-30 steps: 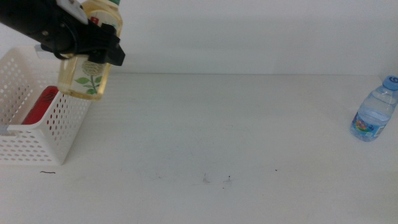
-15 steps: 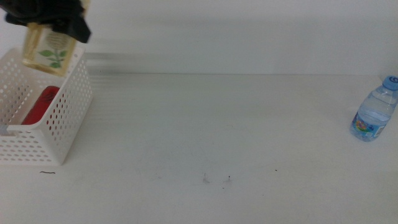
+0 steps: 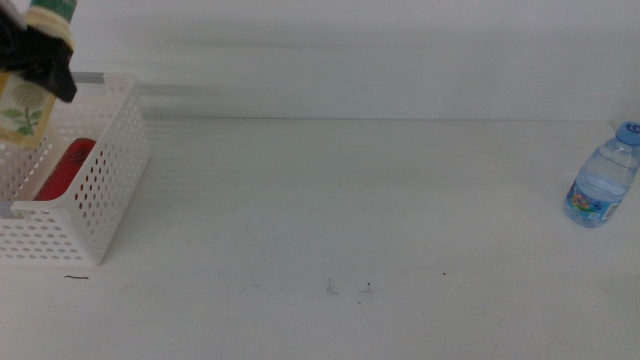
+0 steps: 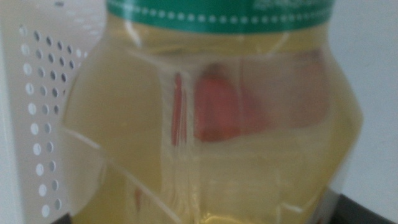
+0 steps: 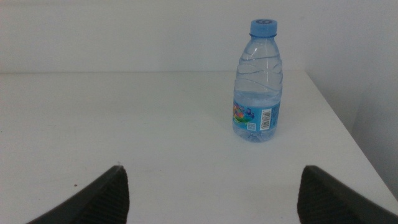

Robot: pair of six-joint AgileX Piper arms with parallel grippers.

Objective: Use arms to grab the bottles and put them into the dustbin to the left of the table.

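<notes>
Bottles are being cleared one at a time, and the tea bottle [image 3: 22, 105] has just travelled left: a second ago it hung over the bin's right wall, and now it sits above the bin's [image 3: 95, 205] open interior at the far left edge of the middle view. The left gripper [image 3: 40, 62] grips it just below the green band, jaws closed on the bottle. In the left wrist view the yellow bottle fills nearly everything, with the perforated bin wall beside it and a red shape showing through the liquid, which is most likely the can [image 3: 66, 168] already lying inside the bin.

That shift means the carry is about finished; the bottle appears to be clear of the rim, so letting go should drop it in next to the can. It is tilted, so it may knock the can or a wall as it falls.

The water bottle [image 3: 603, 177] stands upright at the far right of the worktop [image 3: 350, 200], untouched. The right gripper [image 5: 211, 193] waits near it with jaws spread wide and empty, facing the bottle.
</notes>
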